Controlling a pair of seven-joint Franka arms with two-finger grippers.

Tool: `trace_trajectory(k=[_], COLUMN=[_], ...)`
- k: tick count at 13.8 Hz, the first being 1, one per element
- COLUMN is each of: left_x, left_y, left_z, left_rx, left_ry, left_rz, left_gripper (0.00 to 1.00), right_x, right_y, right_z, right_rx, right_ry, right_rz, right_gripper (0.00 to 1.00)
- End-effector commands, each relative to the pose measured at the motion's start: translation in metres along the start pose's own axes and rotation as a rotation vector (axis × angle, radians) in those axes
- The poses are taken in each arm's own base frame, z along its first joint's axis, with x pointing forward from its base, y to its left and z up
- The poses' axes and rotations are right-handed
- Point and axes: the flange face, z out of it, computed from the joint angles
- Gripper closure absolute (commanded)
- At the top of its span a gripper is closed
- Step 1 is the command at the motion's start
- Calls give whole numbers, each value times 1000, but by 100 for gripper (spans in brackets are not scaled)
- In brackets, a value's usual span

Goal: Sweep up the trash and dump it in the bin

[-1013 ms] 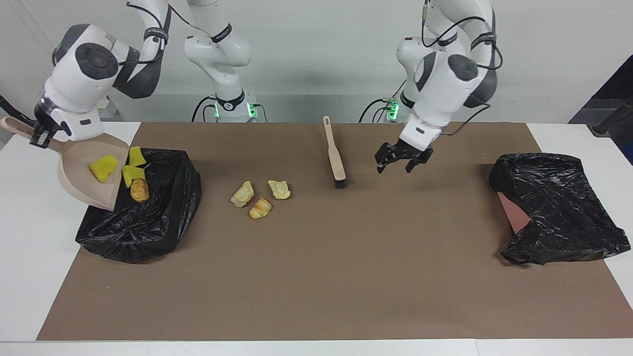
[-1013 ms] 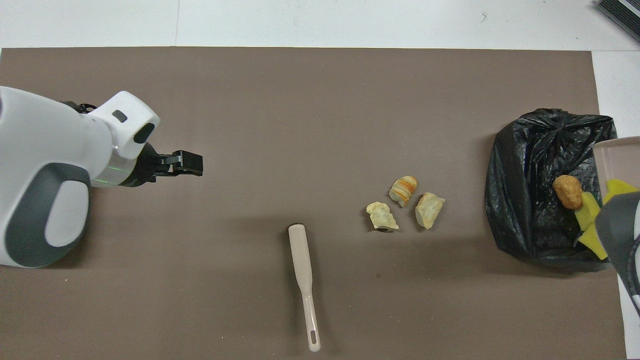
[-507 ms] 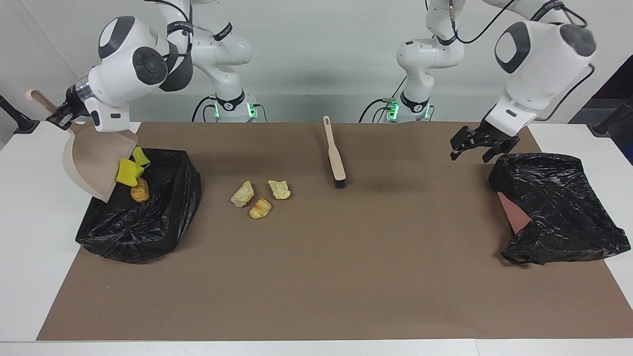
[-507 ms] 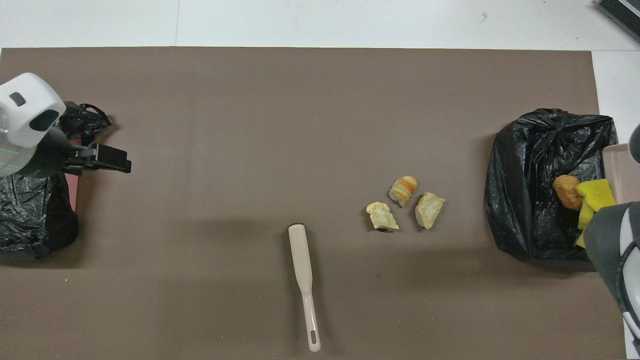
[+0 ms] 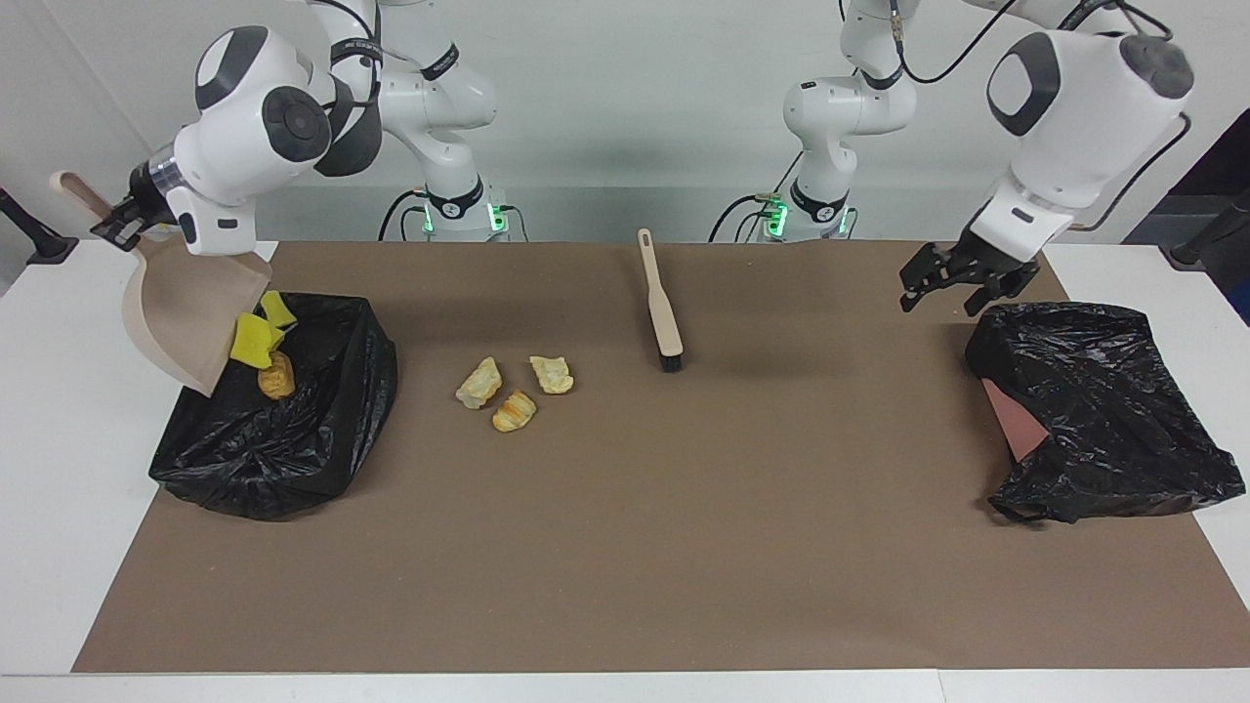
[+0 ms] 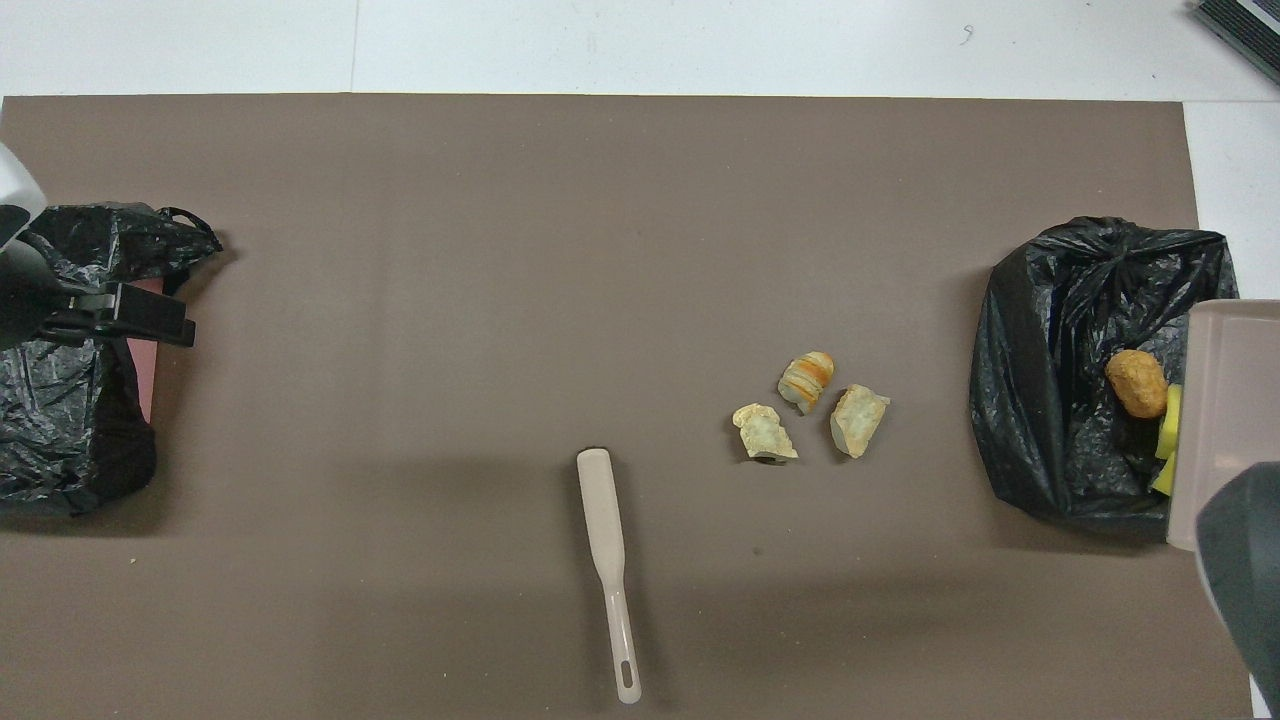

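A second black bag (image 5: 1104, 410) lies crumpled on brown mat (image 5: 684, 547).

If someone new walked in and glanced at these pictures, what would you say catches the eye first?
Probably the beige dustpan, tipped steeply over the black bin bag at the right arm's end of the table and held by the right gripper, with yellow sponge chunks and a tan lump lying in the bag. Next, three bread-like lumps lie unswept on the brown mat, with the brush nearby. The left gripper hangs open over a second black bag.
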Motion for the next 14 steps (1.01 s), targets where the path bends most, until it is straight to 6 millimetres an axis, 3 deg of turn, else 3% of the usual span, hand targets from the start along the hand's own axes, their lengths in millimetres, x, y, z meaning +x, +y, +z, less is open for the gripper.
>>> trace_trajectory(k=[1, 5, 7, 10, 11, 14], left_x=[-3, -5, -7, -8, -8, -5], left_y=[0, 11, 6, 7, 8, 9], left_z=[-6, -8, -10, -22, -21, -27], left_rx=[18, 22, 20, 24, 24, 35], left_ry=[-11, -23, -36, -32, -33, -35], left_rz=[21, 42, 34, 36, 39, 42], left_gripper=[0, 0, 0, 0, 0, 0], right_x=[22, 68, 93, 160, 192, 256], right_y=[-13, -30, -31, -30, -32, -23], right_z=[-27, -63, -78, -107, -120, -136], right_rx=[42, 134, 181, 225, 253, 411], right_ry=[137, 352, 436, 494, 526, 628], right_rz=[123, 447, 582, 751, 809, 962], right_gripper=[100, 100, 100, 100, 100, 100])
